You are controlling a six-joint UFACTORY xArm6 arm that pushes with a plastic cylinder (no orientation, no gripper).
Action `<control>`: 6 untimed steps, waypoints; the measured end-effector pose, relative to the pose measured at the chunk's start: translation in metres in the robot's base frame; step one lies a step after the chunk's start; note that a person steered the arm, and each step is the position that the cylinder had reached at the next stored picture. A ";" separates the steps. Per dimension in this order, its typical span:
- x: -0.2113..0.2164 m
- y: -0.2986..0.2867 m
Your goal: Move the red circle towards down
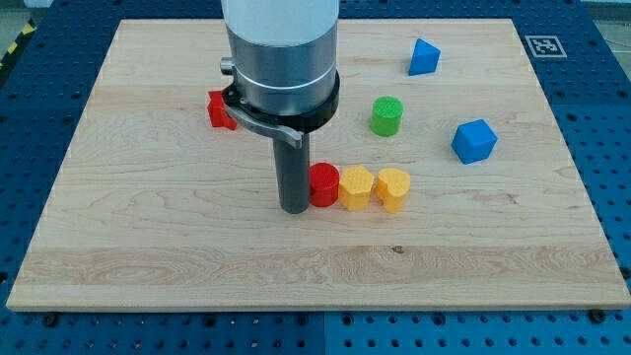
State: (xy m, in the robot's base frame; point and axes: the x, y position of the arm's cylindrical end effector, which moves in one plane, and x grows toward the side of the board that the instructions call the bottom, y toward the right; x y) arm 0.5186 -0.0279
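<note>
The red circle [323, 184] is a short red cylinder near the middle of the wooden board [148, 237]. My tip [294, 208] stands right beside it on the view's left, touching or nearly touching its side. The rod comes down from the large grey arm body [281, 59] at the view's top. A yellow hexagon block [356, 187] sits against the red circle's right side, with a yellow heart-shaped block [392, 188] just right of that.
A second red block [219, 109] lies at the upper left, partly hidden by the arm. A green cylinder [386, 115] stands right of the arm. A blue block [424, 57] is at the top right and another blue block [474, 141] at the right.
</note>
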 end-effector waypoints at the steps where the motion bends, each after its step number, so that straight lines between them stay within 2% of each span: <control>1: -0.018 0.000; 2: -0.051 -0.002; 3: -0.056 -0.003; 4: -0.088 0.006; 5: -0.079 0.037; 6: -0.048 0.037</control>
